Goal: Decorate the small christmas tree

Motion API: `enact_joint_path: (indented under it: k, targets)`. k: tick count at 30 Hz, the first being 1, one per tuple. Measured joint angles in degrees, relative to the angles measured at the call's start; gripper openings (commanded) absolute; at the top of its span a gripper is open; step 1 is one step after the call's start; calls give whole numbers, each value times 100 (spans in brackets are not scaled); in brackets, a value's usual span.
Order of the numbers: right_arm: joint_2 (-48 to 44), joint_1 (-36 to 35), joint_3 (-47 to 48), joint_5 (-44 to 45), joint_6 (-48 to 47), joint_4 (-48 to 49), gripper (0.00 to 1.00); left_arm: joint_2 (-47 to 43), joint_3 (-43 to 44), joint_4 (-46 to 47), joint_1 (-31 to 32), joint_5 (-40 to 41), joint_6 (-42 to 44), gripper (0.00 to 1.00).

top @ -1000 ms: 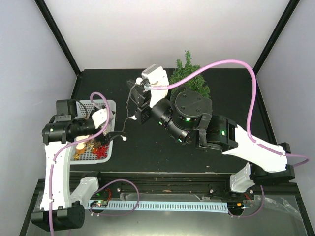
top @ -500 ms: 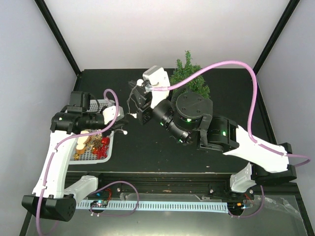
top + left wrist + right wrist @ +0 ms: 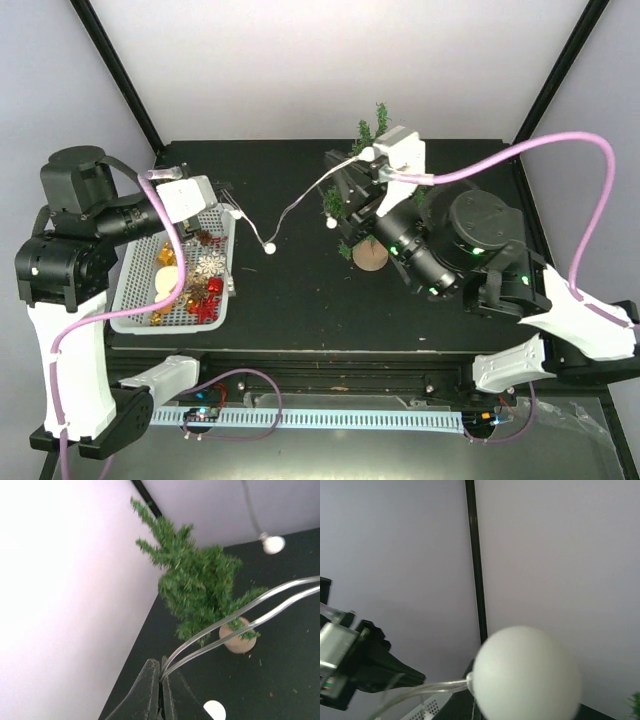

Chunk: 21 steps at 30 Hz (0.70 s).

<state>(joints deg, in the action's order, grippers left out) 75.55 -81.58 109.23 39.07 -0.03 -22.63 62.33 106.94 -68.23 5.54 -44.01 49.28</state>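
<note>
Left wrist view: small christmas tree stands on its stump on the black worktop, with no ornaments visible on it. Light string with white bulbs crosses in front of the tree, not wrapped on. Left end effector is clenched on the string, well left of the tree. Right end effector is right at the tree and the string runs to it; can't tell its grip. Basket of ornaments sits far left of the tree. Judged early: nearly all decorating left.

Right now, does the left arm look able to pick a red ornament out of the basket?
Probably not yet. The left gripper is shut on the light string, so it has no free grip. The red ornaments lie uncovered in the basket close by.
</note>
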Motion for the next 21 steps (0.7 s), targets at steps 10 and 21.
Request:
enact_joint_path:
  k: [10,21]
  targets:
    - [-809,0,-785,654,-393,186,1,774,433,83,1342,166,-800,2]
    - [-1729,4,-1419,2011,-1991,1519,1,2223,846,938,2623,1045,-1541,2]
